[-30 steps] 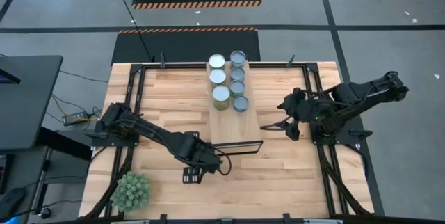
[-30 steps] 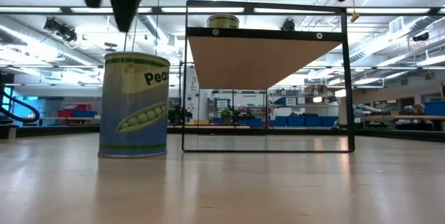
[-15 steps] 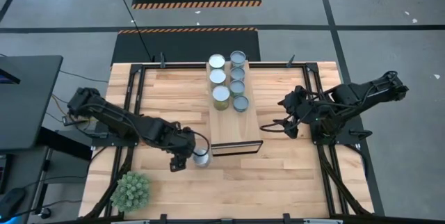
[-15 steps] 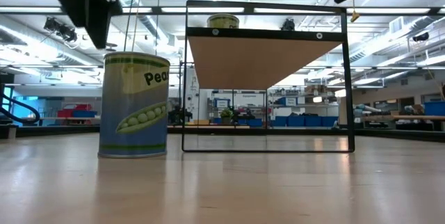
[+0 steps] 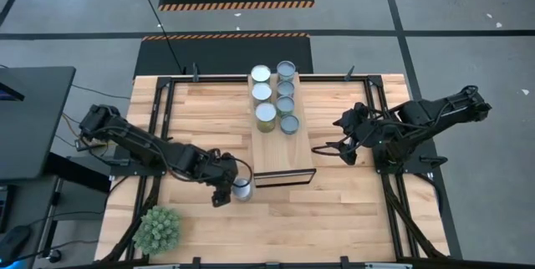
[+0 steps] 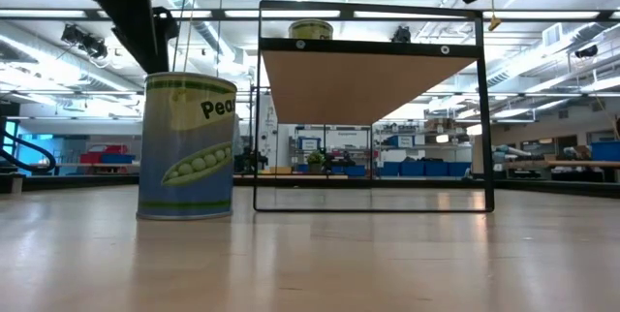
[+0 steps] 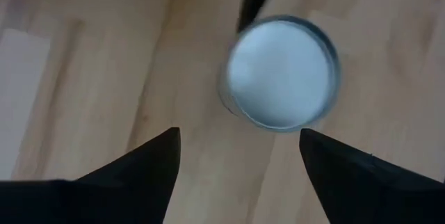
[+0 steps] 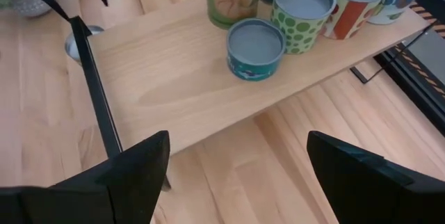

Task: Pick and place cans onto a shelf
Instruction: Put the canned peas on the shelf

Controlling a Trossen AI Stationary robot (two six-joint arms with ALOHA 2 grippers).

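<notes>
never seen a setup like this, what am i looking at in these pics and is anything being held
Two dark robot arms work at a wooden table. One picture looks straight down, one looks level across the tabletop, and two come from cameras on the arms' wrists. A raised wooden shelf carries seven cans. An eighth, the pea can, stands on the table beside the shelf's near end. The left end effector hovers open just above that can, not gripping it. The right end effector waits open beside the shelf. A green plant sits near the table's corner. Nothing is held.
</notes>
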